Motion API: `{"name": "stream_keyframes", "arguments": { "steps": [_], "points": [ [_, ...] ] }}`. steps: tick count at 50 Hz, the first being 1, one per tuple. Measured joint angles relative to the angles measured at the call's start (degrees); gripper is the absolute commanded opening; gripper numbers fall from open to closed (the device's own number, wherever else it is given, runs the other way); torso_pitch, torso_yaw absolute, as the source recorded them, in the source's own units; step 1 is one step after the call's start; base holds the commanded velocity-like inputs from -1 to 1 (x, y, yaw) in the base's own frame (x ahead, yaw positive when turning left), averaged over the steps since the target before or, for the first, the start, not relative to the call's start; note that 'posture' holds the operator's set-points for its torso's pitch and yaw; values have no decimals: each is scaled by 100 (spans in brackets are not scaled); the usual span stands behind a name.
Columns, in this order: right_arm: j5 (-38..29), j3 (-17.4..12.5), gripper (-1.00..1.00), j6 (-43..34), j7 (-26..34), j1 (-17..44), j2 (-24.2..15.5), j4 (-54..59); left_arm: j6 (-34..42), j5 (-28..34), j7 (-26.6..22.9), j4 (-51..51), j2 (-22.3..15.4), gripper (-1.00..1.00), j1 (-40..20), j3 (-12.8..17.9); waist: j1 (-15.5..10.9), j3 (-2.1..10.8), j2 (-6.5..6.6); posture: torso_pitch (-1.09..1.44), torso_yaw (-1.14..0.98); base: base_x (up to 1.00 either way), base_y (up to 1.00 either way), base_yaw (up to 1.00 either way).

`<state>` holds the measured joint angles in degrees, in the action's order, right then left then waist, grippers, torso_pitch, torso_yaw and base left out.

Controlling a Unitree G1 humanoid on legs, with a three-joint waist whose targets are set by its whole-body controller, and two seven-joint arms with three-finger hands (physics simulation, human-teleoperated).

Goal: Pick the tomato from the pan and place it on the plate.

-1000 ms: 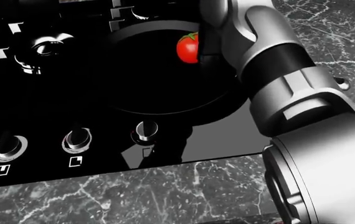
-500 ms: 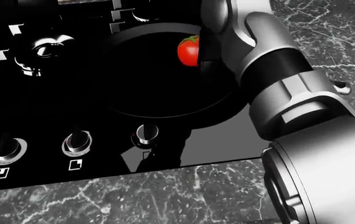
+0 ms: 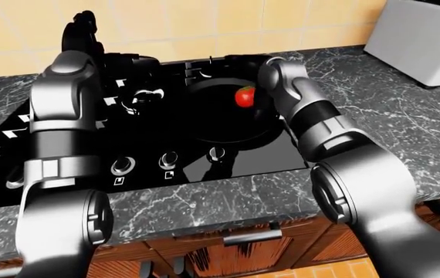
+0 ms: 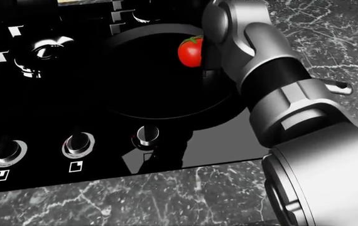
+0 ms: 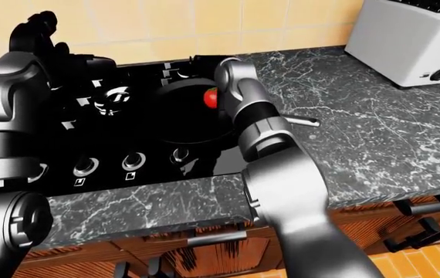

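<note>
Red and round, the tomato [image 4: 190, 51] sits in the black pan [image 4: 166, 75] on the stove [image 3: 151, 145], near the pan's right edge in my head view. My right hand [image 4: 211, 49] is just beside it, but my arm hides the fingers, so I cannot tell how open they are. My left hand [image 3: 81, 35] is held up over the stove, holding nothing.

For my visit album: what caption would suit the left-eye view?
Right hand reaches the tomato in the black pan on the stove; left hand raised.
</note>
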<state>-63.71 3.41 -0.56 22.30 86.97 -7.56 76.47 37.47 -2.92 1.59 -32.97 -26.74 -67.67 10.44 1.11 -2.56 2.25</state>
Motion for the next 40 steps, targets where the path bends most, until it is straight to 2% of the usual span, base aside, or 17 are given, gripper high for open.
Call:
{"name": "stream_keyframes", "arguments": {
  "steps": [7, 19, 25, 32, 34, 40],
  "points": [
    [-7, 0, 100, -11, 20, -29, 4, 4, 9, 1, 1, 21, 7, 100, 3, -7, -2, -2, -2, 0, 0, 0, 0, 0],
    [-18, 6, 85, -27, 35, -22, 21, 5, 8, 6, -6, 4, -2, 100, 9, -1, -4, -4, -1, 0, 0, 0, 0, 0],
    [-36, 21, 50, -31, 61, -22, 33, -8, -2, 6, -4, -10, 1, 100, -10, -5, -4, 7, -4, 0, 0, 0, 0, 0],
    [-43, 17, 44, -42, 75, -26, 33, -14, 0, 4, 5, -2, 10, 100, -10, -3, -4, 12, -5, 0, 0, 0, 0, 0],
    [-45, 18, 28, -44, 84, -23, 34, -13, 10, 0, 14, -34, 4, 100, -36, 4, -3, 10, -6, 0, 0, 0, 0, 0],
    [-59, 19, 25, -47, 92, -23, 36, 0, 30, -9, 23, -6, -15, 100, -45, 7, -5, 8, -4, 0, 0, 0, 0, 0]
  ]
}}
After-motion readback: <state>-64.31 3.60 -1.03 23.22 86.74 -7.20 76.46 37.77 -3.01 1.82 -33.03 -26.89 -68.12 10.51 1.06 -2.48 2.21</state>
